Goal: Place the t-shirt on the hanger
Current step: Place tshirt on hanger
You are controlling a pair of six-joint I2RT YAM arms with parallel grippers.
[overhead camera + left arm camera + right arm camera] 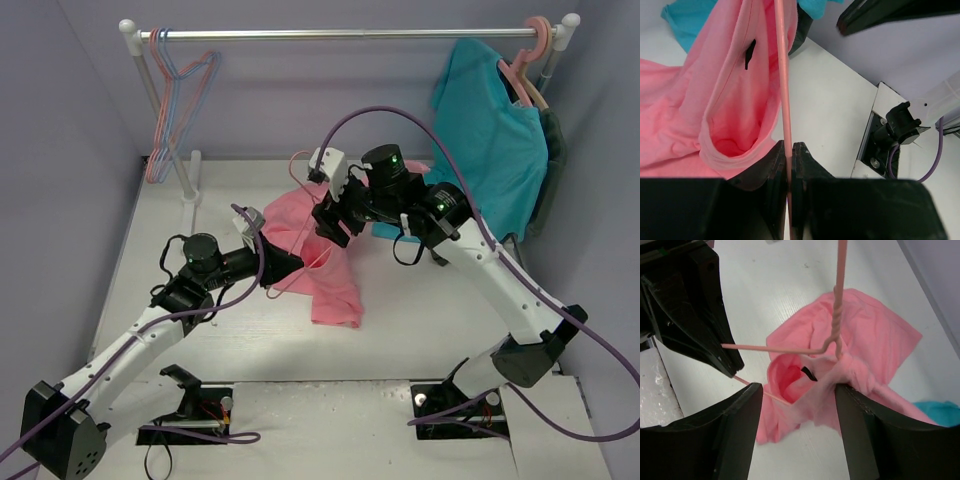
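Observation:
The pink t-shirt (335, 290) lies bunched on the white table, its collar lifted; it also shows in the left wrist view (730, 90) and the right wrist view (875, 340). The thin pink hanger (782, 75) runs through the collar opening, its twisted neck (838, 290) rising above the cloth. My left gripper (285, 268) is shut on the hanger's wire (788, 155). My right gripper (335, 218) hovers over the collar with its jaws wide open (797, 407). Collar cloth is bunched against its right finger (865, 430).
A clothes rail (350, 33) spans the back. A teal t-shirt (490, 140) hangs at its right end on a thick pink hanger (535, 45). Thin blue and pink hangers (175, 70) hang at the left by the rack post (185, 170). Walls close both sides.

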